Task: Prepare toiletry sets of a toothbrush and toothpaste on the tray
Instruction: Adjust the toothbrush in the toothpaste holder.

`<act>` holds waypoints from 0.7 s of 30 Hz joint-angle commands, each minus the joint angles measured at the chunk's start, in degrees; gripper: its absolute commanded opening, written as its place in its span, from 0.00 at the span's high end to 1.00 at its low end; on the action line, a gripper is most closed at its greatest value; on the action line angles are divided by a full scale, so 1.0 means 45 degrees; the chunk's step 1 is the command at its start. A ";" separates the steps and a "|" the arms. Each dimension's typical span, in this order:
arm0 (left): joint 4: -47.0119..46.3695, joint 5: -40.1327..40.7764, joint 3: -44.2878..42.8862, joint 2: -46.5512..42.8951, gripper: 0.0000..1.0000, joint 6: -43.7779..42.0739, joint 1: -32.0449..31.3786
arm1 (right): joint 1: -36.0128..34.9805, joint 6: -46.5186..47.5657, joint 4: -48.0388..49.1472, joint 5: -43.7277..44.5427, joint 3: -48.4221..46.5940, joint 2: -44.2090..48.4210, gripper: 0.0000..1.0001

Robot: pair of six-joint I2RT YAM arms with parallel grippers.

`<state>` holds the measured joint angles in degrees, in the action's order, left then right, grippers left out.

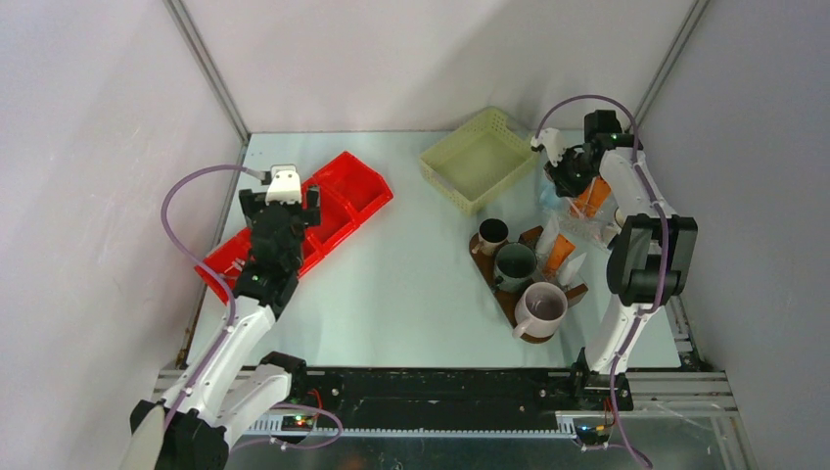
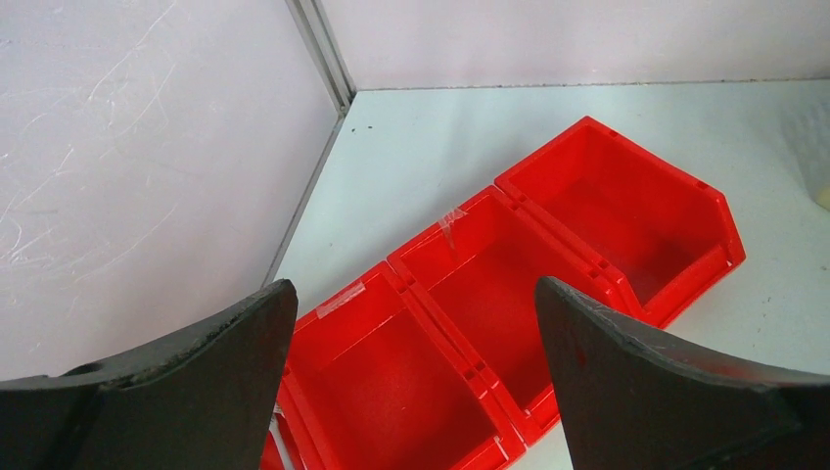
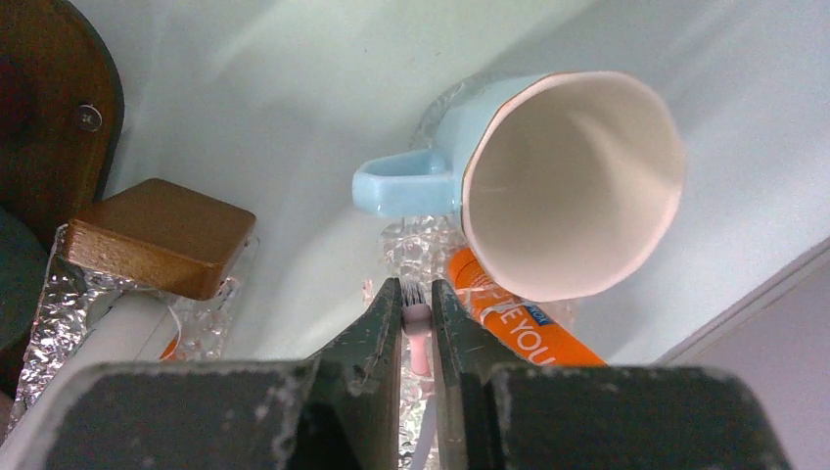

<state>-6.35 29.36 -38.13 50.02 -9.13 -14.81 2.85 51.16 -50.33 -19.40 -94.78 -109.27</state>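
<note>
gripping slim toothbrush (image 3: 419, 343) near its head with right tool (image 3: 417, 294), left tool (image 2: 413, 294) wide open; light, stiff, slippery, likely to pivot; better taken mid-handle.

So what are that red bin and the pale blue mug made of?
The red bin looks like moulded plastic: one even colour, a slight sheen, and thin walls with ribbed rims. The pale blue mug looks like glazed ceramic: it is smooth and glossy, cream inside, with a thin brown line along the lip. Whether it is stoneware or porcelain is hard to tell.
</note>
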 commanded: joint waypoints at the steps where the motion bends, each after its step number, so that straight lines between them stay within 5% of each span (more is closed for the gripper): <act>1: -0.0532 -0.0090 -0.0043 -0.0371 0.02 -0.0278 0.0086 | -0.0067 0.0345 0.0439 -0.0486 -0.0441 0.0831 1.00; 21: -0.0599 -0.0212 0.0085 -0.0951 0.02 -0.0343 0.0077 | -0.0214 0.1076 0.1334 -0.2240 0.0157 0.1512 1.00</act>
<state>-6.39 29.32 -38.13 46.85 -9.56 -14.81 2.31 54.74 -46.94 -26.65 -94.37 -105.86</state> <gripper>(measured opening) 0.985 0.149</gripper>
